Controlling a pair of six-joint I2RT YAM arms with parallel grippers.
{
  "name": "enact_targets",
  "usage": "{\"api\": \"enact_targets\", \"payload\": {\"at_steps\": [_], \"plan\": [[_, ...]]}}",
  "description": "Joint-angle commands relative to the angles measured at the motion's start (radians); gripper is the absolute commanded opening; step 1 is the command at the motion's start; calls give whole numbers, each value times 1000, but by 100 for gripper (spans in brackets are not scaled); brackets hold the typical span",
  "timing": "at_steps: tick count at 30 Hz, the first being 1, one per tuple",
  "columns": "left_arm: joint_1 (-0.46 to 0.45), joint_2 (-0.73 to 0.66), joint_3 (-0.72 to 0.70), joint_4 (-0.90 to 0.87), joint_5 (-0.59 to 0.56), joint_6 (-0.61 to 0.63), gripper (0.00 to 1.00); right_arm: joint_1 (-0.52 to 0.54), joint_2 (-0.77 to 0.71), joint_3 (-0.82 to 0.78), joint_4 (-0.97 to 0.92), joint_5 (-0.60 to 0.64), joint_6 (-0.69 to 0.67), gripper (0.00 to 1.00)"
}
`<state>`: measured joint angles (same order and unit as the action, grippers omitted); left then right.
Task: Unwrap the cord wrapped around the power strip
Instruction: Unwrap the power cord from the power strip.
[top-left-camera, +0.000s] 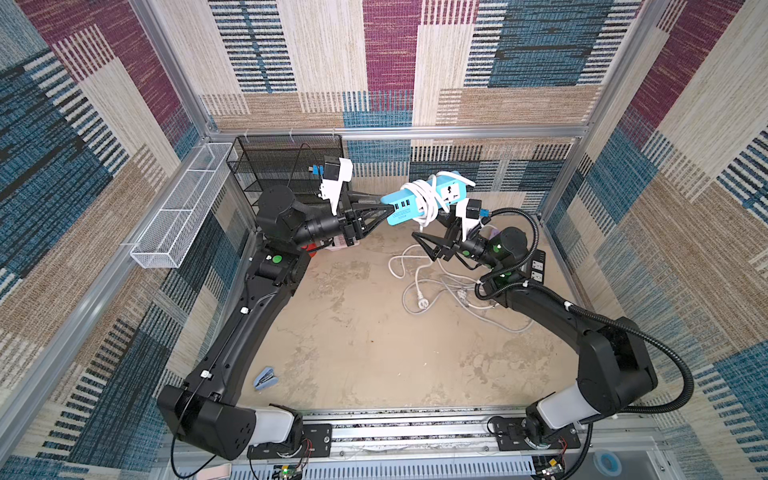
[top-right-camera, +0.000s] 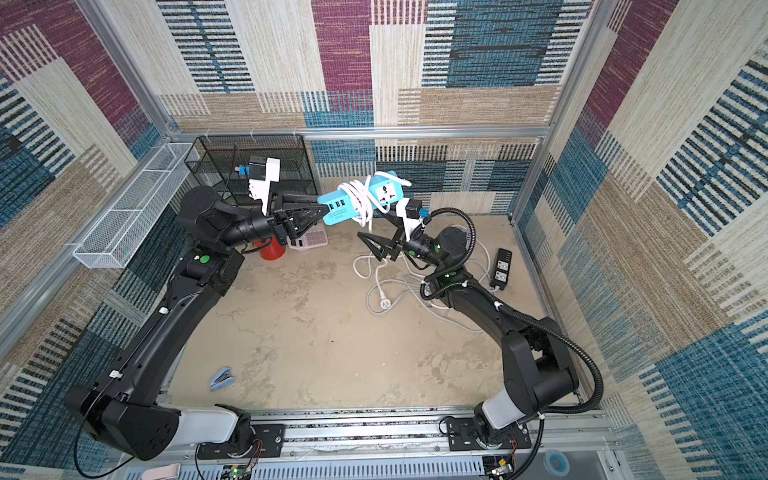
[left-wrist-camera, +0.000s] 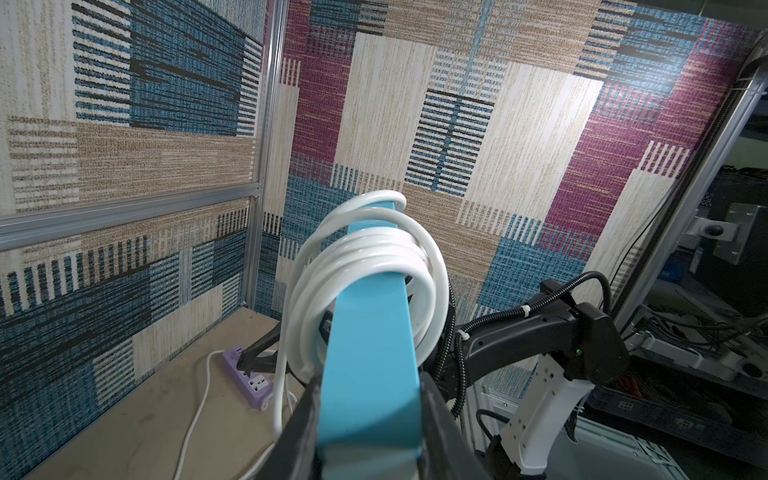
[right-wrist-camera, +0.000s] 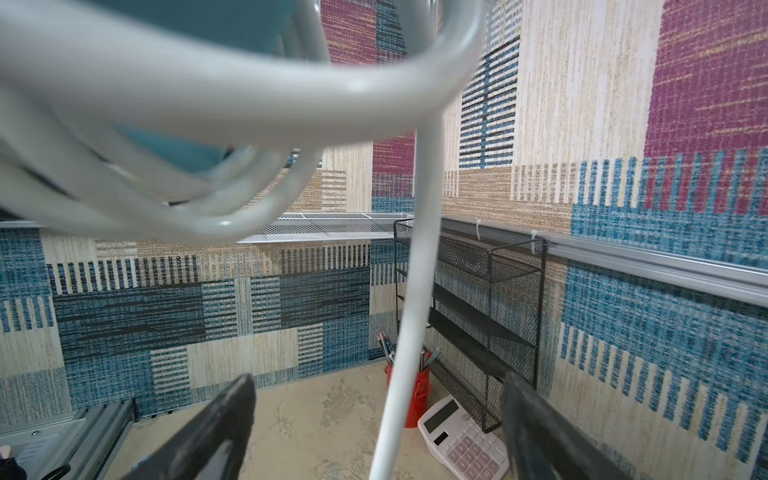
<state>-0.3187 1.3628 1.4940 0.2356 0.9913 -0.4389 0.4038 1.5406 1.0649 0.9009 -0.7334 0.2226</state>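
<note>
— Holding the light-blue plastic power strip (top-left-camera: 401, 198) well up off the beige tabletop (top-left-camera: 353, 332), toward the back of the cell. My left claw (top-left-camera: 390, 210) is clamped tight on its USB end. How do you rate that grip?

— Smooth, hard plastic, taken by one narrow end: I'd guess it could twist or slip if you yank. The strip looks light, so it won't anchor itself.

— Agreed. The thick white rubbery cord (top-left-camera: 424, 199) sits in several loose loops round the strip's middle, with one hanging strand (right-wrist-camera: 411, 291) dropping straight down.

— And your right claw (right-wrist-camera: 376, 419)?

— Spread wide below the strip, holding nothing. The hanging strand runs between its fingers, touching neither as far as I can see.

— Take that strand, then, a little under the loops. The cord seems stiff enough to keep its curl, springy rather than limp, so I'd expect the loops to cling. Lead it round and round the strip instead of hauling.
</note>
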Motion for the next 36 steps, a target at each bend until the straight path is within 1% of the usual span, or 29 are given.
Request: {"api": "enact_targets", "payload": {"at_steps": [1,2,3,5,8,9,10,16,21,24,28,32,36], "plan": [[-1,-3,0,107,13,-21,0,6,17,12,57,-6,39,82],[-2,-4,-3,115,15,-25,0,8,24,12,63,-7,46,78],[-1,-5,-4,122,19,-29,0,7,29,13,75,-5,54,72],[-1,-7,-9,137,22,-37,0,8,39,12,91,-2,67,55],[-1,-11,-17,157,29,-48,0,9,47,15,100,2,78,25],[-1,-11,-20,162,32,-49,0,9,45,14,98,7,77,10],[0,-12,-23,162,33,-49,0,8,38,9,90,19,73,0],[2,-26,-40,135,55,-22,0,-16,-17,19,-23,56,-14,0],[1,-6,-56,139,105,-31,0,-60,-45,82,-148,60,-88,0],[-2,7,-50,108,128,-12,0,-83,-53,122,-209,64,-129,0],[-2,28,-37,2,138,77,0,-120,-67,168,-266,68,-171,0],[0,50,-14,-153,100,200,0,-145,-102,201,-338,86,-226,0],[6,53,-6,-239,46,280,0,-163,-158,191,-405,116,-282,0]]}}
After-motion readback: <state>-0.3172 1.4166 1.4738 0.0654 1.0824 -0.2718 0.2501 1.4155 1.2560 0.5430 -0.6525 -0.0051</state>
